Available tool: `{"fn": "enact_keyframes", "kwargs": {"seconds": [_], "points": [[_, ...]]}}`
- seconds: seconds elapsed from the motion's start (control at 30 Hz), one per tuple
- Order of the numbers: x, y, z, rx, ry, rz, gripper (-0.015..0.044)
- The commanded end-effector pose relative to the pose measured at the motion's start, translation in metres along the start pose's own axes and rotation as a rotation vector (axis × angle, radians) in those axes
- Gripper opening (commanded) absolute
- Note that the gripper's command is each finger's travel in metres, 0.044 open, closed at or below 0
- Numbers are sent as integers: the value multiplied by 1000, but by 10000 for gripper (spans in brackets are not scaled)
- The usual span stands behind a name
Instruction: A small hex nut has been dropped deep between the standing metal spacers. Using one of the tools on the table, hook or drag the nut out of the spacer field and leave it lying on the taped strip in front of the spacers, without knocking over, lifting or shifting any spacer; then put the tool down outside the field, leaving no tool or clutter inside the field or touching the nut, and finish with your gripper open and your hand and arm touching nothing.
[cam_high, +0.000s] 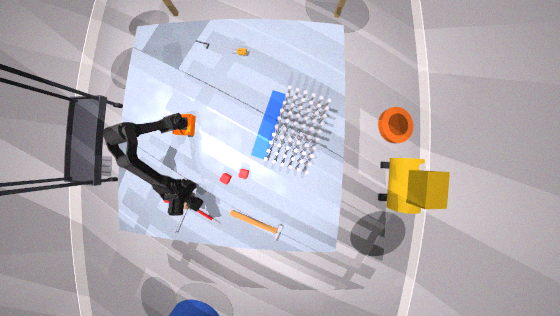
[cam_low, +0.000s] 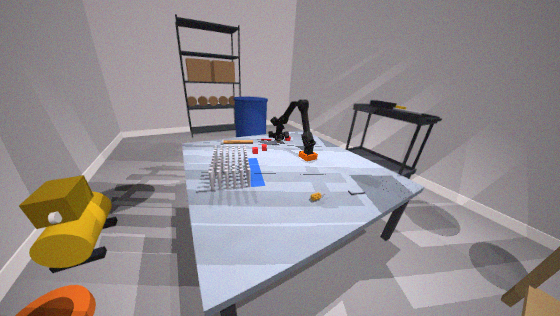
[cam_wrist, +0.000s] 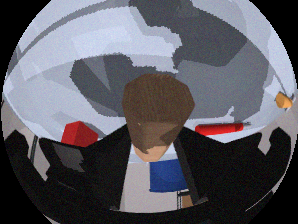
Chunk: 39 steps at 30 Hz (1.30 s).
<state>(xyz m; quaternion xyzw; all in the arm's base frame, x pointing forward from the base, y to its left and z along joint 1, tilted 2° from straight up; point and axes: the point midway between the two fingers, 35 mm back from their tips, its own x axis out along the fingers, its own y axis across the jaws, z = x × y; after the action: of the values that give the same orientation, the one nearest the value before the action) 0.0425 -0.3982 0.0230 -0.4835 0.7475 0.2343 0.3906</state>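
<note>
My gripper (cam_high: 187, 203) (cam_low: 280, 137) (cam_wrist: 152, 127) is low over the table's near-left part in the top view, shut on the wooden handle (cam_wrist: 157, 102) of a tool. The tool's thin metal shaft (cam_high: 181, 223) extends from under the gripper. The standing spacers (cam_high: 305, 92) (cam_low: 230, 167) form a dense field on the table's far side from the arm. The blue taped strip (cam_high: 267, 125) (cam_low: 256, 172) lies along the field's arm side, with nothing visible on it. The nut cannot be made out among the spacers.
A red-handled tool (cam_high: 205, 215) (cam_wrist: 219, 129) and a red block (cam_wrist: 79, 134) lie beside the gripper. A hammer (cam_high: 252, 221) (cam_low: 237, 142) and two red cubes (cam_high: 225, 178) (cam_high: 243, 173) lie nearer the field. A black hex key (cam_high: 207, 45) (cam_low: 356, 192) and a small orange object (cam_high: 242, 51) (cam_low: 315, 197) lie opposite.
</note>
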Motion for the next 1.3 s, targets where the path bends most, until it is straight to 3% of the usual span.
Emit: {"fn": "enact_keyframes", "kwargs": {"seconds": [0.0, 0.7, 1.27], "points": [[-16, -5, -19, 5, 18, -10, 0], [-138, 0, -92, 9, 19, -13, 0], [-175, -51, -45, -157, 11, -120, 0]]}}
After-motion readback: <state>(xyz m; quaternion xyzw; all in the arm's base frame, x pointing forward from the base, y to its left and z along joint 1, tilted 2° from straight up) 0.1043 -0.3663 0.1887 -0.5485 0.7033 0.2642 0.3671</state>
